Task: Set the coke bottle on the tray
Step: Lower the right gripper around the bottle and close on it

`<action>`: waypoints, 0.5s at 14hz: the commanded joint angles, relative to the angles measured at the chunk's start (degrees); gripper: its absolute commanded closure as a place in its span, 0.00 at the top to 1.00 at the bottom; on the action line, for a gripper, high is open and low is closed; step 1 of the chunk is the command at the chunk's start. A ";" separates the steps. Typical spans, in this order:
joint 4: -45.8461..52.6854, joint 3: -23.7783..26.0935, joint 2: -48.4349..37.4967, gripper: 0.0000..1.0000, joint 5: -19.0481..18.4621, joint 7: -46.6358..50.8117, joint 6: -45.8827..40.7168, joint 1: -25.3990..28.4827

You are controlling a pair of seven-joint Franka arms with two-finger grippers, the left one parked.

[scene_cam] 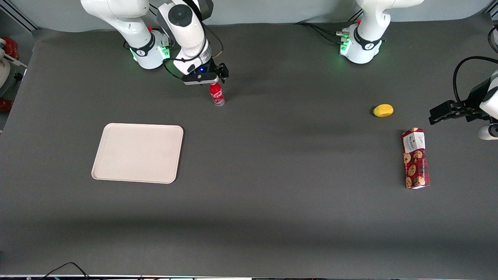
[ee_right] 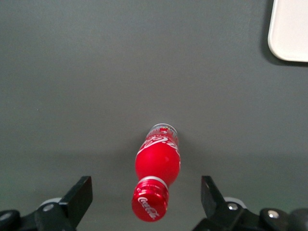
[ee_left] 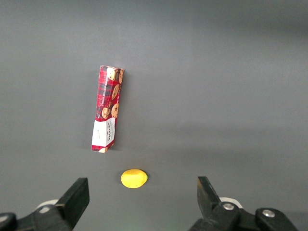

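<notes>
The coke bottle (scene_cam: 216, 94), small and red with a red cap and white script, stands upright on the dark table near the working arm's base. My gripper (scene_cam: 212, 81) hovers directly above its cap, open. In the right wrist view the bottle (ee_right: 158, 163) stands between the two spread fingers (ee_right: 79, 196), with a gap on each side, and its cap points up at the camera. The cream-white tray (scene_cam: 138, 153) lies flat and empty, nearer the front camera than the bottle; one corner of the tray (ee_right: 291, 33) shows in the right wrist view.
A yellow lemon-like object (scene_cam: 383, 110) and a long red cookie box (scene_cam: 415, 158) lie toward the parked arm's end of the table; both show in the left wrist view, the yellow object (ee_left: 133, 178) and the box (ee_left: 108, 108).
</notes>
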 commanded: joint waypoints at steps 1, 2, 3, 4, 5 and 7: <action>-1.26 1.36 0.66 1.00 1.07 1.25 2.11 -0.25; -1.35 1.36 0.75 1.00 1.07 1.25 2.11 -0.25; -1.35 1.36 0.84 1.00 1.07 1.25 2.28 -0.25; -1.35 1.36 0.92 1.00 1.07 1.25 2.72 -0.25; -1.35 1.36 1.19 0.96 1.07 1.25 2.81 -0.25; -1.35 1.36 1.54 0.78 1.07 1.17 2.90 -0.25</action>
